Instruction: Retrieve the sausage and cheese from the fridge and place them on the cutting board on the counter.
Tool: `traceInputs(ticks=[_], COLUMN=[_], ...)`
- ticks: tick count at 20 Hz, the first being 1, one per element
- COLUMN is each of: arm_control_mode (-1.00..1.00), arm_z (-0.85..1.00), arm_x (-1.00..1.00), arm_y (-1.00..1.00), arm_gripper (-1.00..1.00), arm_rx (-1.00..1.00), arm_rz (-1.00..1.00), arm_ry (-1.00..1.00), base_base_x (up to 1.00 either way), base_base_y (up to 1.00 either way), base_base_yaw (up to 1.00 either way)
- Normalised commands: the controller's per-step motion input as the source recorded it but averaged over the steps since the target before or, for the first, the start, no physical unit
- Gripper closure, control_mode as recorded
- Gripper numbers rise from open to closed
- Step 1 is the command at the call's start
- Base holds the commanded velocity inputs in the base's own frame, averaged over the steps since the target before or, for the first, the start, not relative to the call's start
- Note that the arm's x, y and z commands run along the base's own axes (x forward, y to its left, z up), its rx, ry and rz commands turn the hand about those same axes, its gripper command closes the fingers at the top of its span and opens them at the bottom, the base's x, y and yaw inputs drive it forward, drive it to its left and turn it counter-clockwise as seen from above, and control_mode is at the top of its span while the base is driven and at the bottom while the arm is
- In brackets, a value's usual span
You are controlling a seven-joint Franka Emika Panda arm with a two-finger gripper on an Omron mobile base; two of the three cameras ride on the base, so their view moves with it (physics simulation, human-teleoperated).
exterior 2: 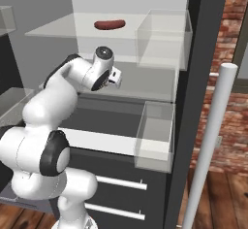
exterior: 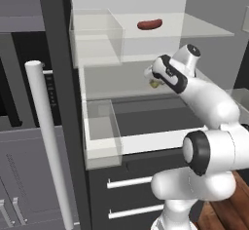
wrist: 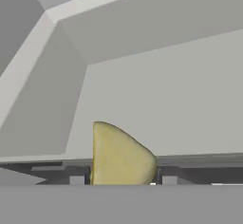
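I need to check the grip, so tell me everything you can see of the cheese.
The cheese is a small pale yellow chunk with a matte, slightly mottled surface: one straight side, a rounded top corner and a slope curving down the other way. In the hand view it stands between the gripper fingertips, which sit close on both sides, so it looks gripped. From the left base view only a yellowish sliver shows at the hand, over the fridge's middle shelf. Whether it rests on the shelf I cannot tell.

White arm (exterior: 209,102), black joint rings
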Motion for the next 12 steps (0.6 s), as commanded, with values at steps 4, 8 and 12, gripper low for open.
traceInputs(ticks=[4, 8, 12], arm_control_mode=[-1.00, -1.00, -1.00], arm_z=[0.42, 0.48, 0.41], arm_x=[-0.76, -0.73, -0.76], arm_y=[0.00, 0.00, 0.01], arm_gripper=[1.00, 1.00, 1.00], arm_rx=[0.00, -0.07, -0.08], arm_rz=[0.05, 0.08, 0.04], arm_ry=[-0.06, -0.01, 0.00], base_base_x=[0.00, 0.00, 0.00], base_base_y=[0.00, 0.00, 0.00], base_base_yaw=[0.00, 0.00, 0.00])
